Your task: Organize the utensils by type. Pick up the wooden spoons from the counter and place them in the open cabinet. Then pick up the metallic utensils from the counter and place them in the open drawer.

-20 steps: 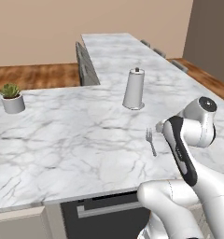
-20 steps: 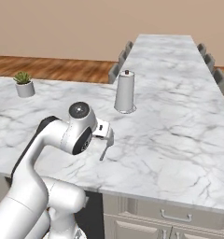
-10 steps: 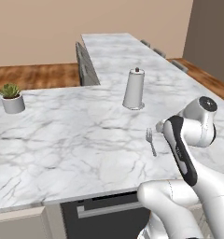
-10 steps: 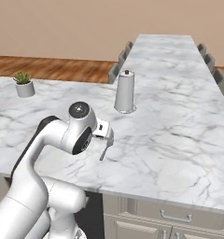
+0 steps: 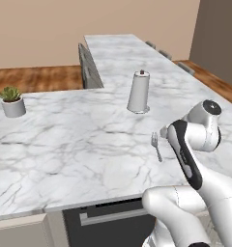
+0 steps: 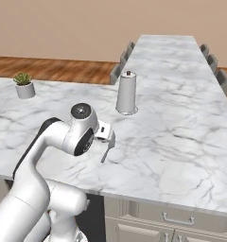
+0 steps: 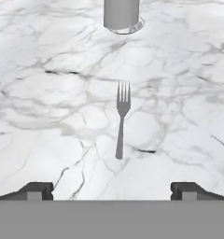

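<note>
a dull grey steel fork [image 7: 122, 119] lies flat on the white marble tabletop [image 7: 48, 93], alone on a bare stretch of the slab. in the hand view it sits near the middle of the picture, prongs pointing away from the camera toward the base of a grey cylinder, handle end pointing back toward the tool [image 7: 112, 190]. the tool's two dark fingertips [image 7: 35, 190] stand wide apart at the bottom corners of that view, open and holding nothing, with the fork centred in the gap between them but further out, not touching either one.

the left base view shows the fork [image 5: 156, 146] just left of the robot's white forearm, near the front edge of the tabletop [image 5: 65, 144]. it also shows what the hand view cuts off: the cylinder is a whole upright paper towel holder [image 5: 139, 92] with a small dark knob on top, standing well behind the fork, and a small potted plant [image 5: 12, 101] sits far off at the left end of the slab.

the right base view shows the fork [image 6: 108, 148] partly covered by the robot's wrist, its handle sticking out toward the front edge. the towel holder [image 6: 126, 93] stands behind it and the plant [image 6: 24, 84] far to the left. this view also shows pale cupboard fronts with a bar handle [image 6: 175, 219] under the tabletop, and the long arm of the slab running away with chair backs [image 6: 120, 71] beside it.
</note>
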Controlling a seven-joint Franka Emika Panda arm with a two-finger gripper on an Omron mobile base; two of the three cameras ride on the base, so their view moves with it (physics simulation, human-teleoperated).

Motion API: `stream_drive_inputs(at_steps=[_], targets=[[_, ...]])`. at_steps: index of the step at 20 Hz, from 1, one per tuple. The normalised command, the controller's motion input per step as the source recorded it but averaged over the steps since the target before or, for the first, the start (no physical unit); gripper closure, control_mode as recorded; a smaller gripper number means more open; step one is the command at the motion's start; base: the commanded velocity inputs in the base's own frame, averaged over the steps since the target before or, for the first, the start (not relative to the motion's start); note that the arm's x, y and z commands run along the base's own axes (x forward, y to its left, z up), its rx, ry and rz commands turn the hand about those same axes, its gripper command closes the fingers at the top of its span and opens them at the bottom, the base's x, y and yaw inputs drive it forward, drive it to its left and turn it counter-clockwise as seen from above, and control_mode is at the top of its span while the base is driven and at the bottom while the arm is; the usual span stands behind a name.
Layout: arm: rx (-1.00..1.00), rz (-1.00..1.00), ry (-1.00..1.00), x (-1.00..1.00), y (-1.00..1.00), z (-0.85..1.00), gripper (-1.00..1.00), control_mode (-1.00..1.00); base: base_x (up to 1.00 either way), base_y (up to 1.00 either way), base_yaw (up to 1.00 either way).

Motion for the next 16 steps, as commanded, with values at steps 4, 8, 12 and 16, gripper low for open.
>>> stream_drive_inputs(at_steps=[4,8,12,16], targets=[[-0.01,-0.03,0.49,0.75,-0.05,-0.10,-1.00,-1.00,0.00,0.00,0.00],[0.00,0.00,0.34,0.73,-0.10,-0.17,-1.00,-1.00,0.00,0.00,0.00],[0.00,0.00,0.15,0.60,-0.13,-0.24,-1.00,-1.00,0.00,0.00,0.00],[0.07,0.00,0.01,0.34,-0.22,-0.41,-1.00,-1.00,0.00,0.00,0.00]])
